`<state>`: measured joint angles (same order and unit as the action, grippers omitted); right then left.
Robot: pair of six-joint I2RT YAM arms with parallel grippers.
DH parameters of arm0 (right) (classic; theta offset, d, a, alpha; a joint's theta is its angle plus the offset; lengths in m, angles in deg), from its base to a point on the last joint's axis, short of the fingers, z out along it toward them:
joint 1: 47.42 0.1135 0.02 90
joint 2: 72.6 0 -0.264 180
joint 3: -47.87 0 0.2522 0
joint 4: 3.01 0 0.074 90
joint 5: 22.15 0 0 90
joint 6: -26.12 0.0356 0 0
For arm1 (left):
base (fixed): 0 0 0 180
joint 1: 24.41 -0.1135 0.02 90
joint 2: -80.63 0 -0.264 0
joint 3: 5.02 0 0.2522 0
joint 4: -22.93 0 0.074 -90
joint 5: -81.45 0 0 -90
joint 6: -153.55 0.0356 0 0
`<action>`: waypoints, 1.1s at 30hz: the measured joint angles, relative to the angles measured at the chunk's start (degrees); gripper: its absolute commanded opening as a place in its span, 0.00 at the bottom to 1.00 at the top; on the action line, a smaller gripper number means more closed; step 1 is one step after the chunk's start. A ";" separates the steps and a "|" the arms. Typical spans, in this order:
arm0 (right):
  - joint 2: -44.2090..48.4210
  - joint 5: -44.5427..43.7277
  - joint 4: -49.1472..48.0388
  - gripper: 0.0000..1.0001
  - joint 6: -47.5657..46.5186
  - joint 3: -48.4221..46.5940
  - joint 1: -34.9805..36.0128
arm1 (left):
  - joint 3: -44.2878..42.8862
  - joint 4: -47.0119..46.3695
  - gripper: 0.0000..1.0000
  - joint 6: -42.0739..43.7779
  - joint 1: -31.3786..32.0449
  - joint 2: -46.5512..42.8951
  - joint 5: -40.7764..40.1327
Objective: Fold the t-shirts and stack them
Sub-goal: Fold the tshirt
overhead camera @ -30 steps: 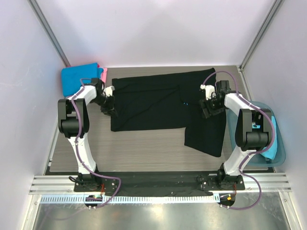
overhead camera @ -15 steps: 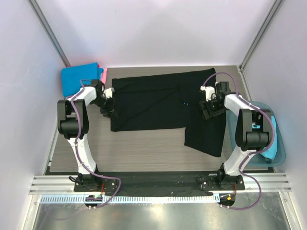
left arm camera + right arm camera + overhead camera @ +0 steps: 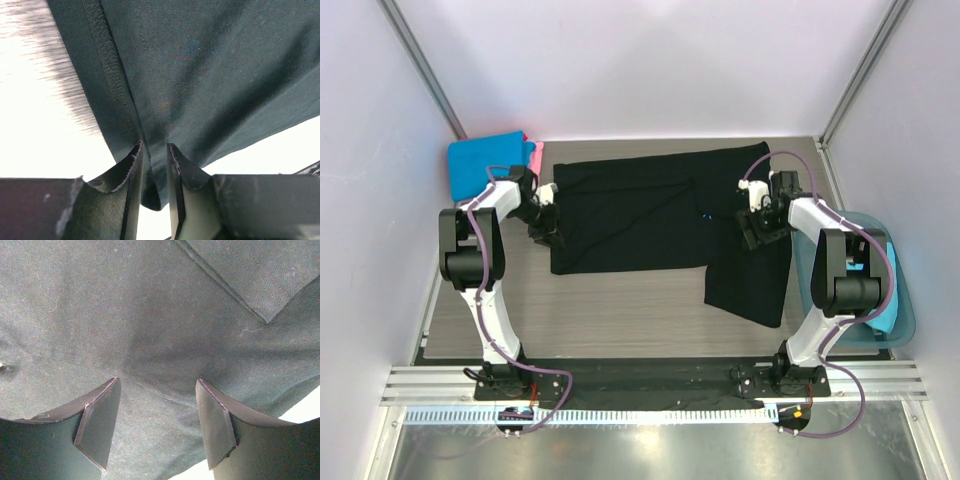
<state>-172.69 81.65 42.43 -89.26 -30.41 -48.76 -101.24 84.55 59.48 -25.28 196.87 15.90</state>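
Observation:
A large black t-shirt [image 3: 630,215] lies spread across the table, with a tiny light-blue mark [image 3: 706,214] near its middle and one part hanging toward the front right. My left gripper [image 3: 546,228] is at the shirt's left edge. In the left wrist view its narrow jaws [image 3: 154,150] stand slightly open over a hemmed edge of the dark cloth [image 3: 200,75], and creases run toward them. My right gripper [image 3: 753,232] sits on the shirt's right part. It stands open [image 3: 157,385], tips down on the flat cloth [image 3: 125,305], nothing between them.
A folded bright blue t-shirt [image 3: 485,160] lies on a pink one [image 3: 536,155] in the back left corner. A translucent teal tub [image 3: 905,310] at the right edge holds turquoise cloth [image 3: 885,312]. White walls close in the table on three sides.
My left gripper has barely moved at the shirt's edge. The right arm and the shirt's outline look unchanged.

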 measured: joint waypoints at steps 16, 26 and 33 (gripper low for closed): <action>0.09 0.00 -0.04 0.67 -0.04 0.26 0.00 | 0.35 0.00 0.01 0.02 0.04 0.04 0.07; 0.20 -0.02 -0.39 0.67 -0.02 0.79 0.00 | 0.39 -0.46 0.00 0.07 0.00 -0.09 -0.02; 0.96 -0.22 -0.42 0.67 -0.04 1.22 0.00 | -1.40 -0.50 0.00 0.28 -0.81 -0.63 -1.09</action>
<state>-171.73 81.43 42.02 -89.31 -29.18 -48.76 -102.63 84.05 59.76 -26.08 196.24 14.80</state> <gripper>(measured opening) 0.672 0.003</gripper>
